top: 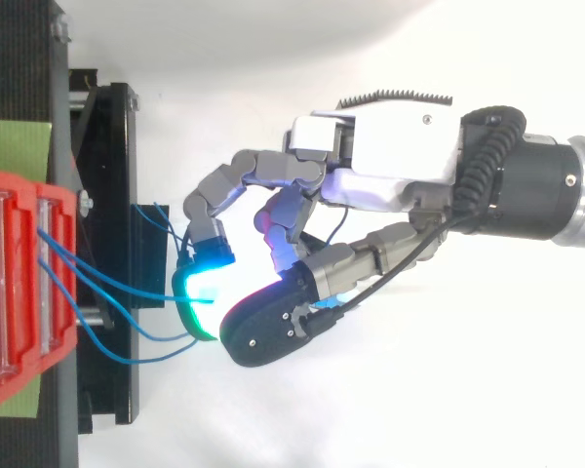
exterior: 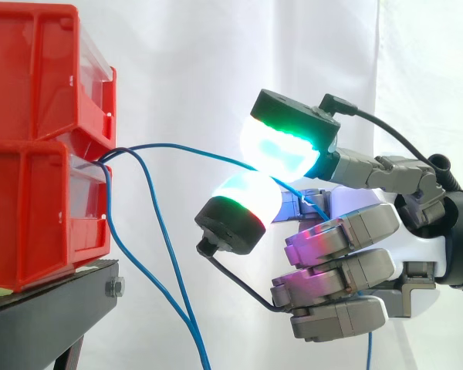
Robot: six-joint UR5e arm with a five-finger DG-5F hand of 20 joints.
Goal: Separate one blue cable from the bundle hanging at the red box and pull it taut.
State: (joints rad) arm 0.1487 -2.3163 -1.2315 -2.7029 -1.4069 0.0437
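Observation:
Two stacked red bins [exterior: 38, 146] stand at the left on a black stand [exterior: 54, 297]. Several thin blue cables come out between the bins. One blue cable [exterior: 193, 152] runs right in a shallow bow and passes between two glowing fingertips [exterior: 282, 150], pinched there, then trails down past the palm. The other blue cables [exterior: 166, 254] hang slack below the bins. My hand [top: 400, 161] reaches in from the right, level with the bins, with its remaining fingers curled below. In the top view the red bins [top: 10, 292] lie at the left and the cables [top: 107, 285] lead to the green-lit pad [top: 200, 290].
The black stand [top: 102, 195] juts out under the bins, close to my fingertips. A green sheet [top: 15, 146] lies on the stand under the bins. A white curtain [exterior: 216, 62] hangs behind, with open space between the bins and the hand.

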